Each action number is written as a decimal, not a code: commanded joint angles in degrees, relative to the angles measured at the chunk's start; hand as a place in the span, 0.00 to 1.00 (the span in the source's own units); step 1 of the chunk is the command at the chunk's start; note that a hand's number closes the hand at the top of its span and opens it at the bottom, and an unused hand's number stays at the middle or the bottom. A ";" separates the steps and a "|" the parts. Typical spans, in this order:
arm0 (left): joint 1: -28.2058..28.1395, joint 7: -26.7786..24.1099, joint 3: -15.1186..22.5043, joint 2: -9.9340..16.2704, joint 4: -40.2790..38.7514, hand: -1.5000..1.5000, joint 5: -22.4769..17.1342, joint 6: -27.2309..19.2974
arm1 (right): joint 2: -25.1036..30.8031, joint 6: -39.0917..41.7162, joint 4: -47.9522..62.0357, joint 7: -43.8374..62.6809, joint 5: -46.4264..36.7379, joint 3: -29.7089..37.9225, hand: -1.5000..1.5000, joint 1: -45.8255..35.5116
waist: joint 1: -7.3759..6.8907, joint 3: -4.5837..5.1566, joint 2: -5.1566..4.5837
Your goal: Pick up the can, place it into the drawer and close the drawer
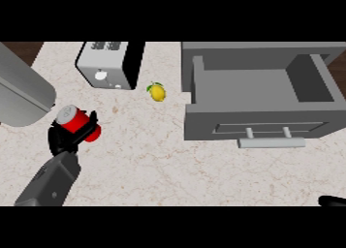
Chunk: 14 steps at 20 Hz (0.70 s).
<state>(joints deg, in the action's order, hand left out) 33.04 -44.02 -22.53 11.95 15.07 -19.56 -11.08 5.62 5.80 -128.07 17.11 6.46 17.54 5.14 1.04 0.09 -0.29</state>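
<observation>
Marble counter [168, 164]: left hand [70, 135] curls round the tilted red can [76, 122]; carried to the distant open drawer [261, 87], it might slip.

The left forearm comes in from the lower left edge, and its hand [67, 134] is curled around the can [76, 121]. Of the right hand [338, 201] only a tip shows at the lower right corner.

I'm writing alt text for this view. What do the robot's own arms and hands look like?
The left forearm is a boxy grey shell with small dark dots on top, ending in a black left hand. Of the right hand only a black tip shows at the lower right edge. No cables or markings visible.
</observation>
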 commanded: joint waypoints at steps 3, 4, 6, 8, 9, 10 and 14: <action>4.61 2.91 8.61 -3.50 -0.20 1.00 6.63 10.34 | -0.18 -0.18 2.12 -1.74 -0.53 -0.13 0.00 -1.57 | 0.50 -0.02 -0.16; 4.33 0.87 10.84 -8.67 -0.51 1.00 8.44 9.44 | -0.32 -0.32 -0.39 0.14 -0.82 -1.31 0.00 -1.19 | 1.04 0.03 -0.05; 2.52 -0.29 11.41 -7.60 0.72 1.00 8.68 12.86 | -0.96 -1.47 1.80 0.01 -2.50 -1.55 0.00 -1.68 | -0.51 -0.04 0.13; 6.25 3.77 11.45 -6.75 2.35 1.00 8.44 11.83 | 1.88 2.01 -2.37 -0.10 3.31 4.03 0.00 3.01 | -0.06 -0.09 0.42; 8.78 6.67 11.90 -7.88 2.90 1.00 8.66 9.85 | -0.69 -1.52 -1.17 0.27 -1.47 0.28 0.00 -0.14 | -0.53 -0.08 0.33; 8.46 6.84 12.46 -7.86 3.50 1.00 8.73 12.98 | 0.67 0.11 5.23 -3.56 -0.29 2.13 0.00 -1.82 | -0.78 -0.11 0.26; 8.92 13.29 14.74 -9.34 10.50 1.00 9.29 10.52 | -2.85 -0.44 -5.38 -0.69 -3.84 -1.85 0.00 5.15 | -1.01 -0.11 0.58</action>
<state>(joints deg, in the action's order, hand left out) 40.87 -35.64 -9.70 3.51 20.78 -10.82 -0.57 4.41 5.52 -130.01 16.31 4.82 17.38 7.43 0.39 -0.01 0.13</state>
